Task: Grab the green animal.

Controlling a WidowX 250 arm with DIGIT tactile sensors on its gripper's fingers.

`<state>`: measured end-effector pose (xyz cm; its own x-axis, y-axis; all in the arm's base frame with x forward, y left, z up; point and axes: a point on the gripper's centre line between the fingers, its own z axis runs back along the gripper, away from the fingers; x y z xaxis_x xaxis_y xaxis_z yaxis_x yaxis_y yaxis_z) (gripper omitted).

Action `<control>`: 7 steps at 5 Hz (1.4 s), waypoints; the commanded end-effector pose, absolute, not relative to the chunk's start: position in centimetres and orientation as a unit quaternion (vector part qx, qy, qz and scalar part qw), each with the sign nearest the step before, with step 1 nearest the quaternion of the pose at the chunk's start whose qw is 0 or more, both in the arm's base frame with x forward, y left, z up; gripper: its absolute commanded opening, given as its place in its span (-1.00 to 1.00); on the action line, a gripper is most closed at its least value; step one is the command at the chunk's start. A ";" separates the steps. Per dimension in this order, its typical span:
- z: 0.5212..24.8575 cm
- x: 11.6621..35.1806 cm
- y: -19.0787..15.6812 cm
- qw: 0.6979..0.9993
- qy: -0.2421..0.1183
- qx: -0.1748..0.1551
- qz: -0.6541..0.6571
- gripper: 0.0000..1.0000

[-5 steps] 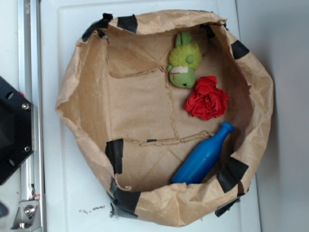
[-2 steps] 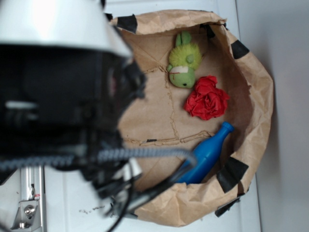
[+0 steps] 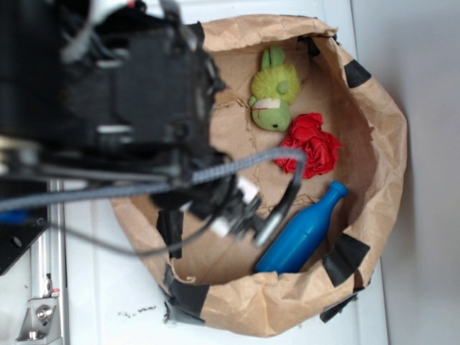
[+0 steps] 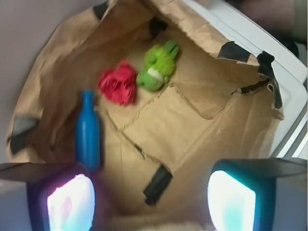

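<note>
The green animal lies in the far right part of the brown paper bag, its pale head towards the red flower. In the wrist view it lies far ahead, well beyond my fingers. My gripper is open and empty, high above the bag's near side, over a strip of black tape. Its two pads glow at the bottom corners. In the exterior view my blurred arm covers the bag's left half.
A red fabric flower lies right beside the animal's head. A blue bottle lies along the bag's wall. The bag's crumpled walls with black tape patches ring everything. A metal rail runs at the left.
My arm has swung into the exterior view from the left and now hangs over the bag's left half. The toys and bottle have not moved.
</note>
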<state>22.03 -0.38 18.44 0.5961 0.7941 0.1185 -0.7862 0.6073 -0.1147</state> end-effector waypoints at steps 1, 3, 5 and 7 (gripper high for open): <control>14.8 24.3 0.9 0.879 -0.039 0.005 0.476 1.00; 10.6 28.5 4.1 0.861 -0.065 0.035 0.504 1.00; 10.5 30.3 6.5 0.859 -0.141 -0.011 0.493 1.00; 10.7 30.5 6.9 0.861 -0.153 -0.012 0.486 1.00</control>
<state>30.63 5.14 8.57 0.5223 0.8268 0.2086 -0.8255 0.5516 -0.1194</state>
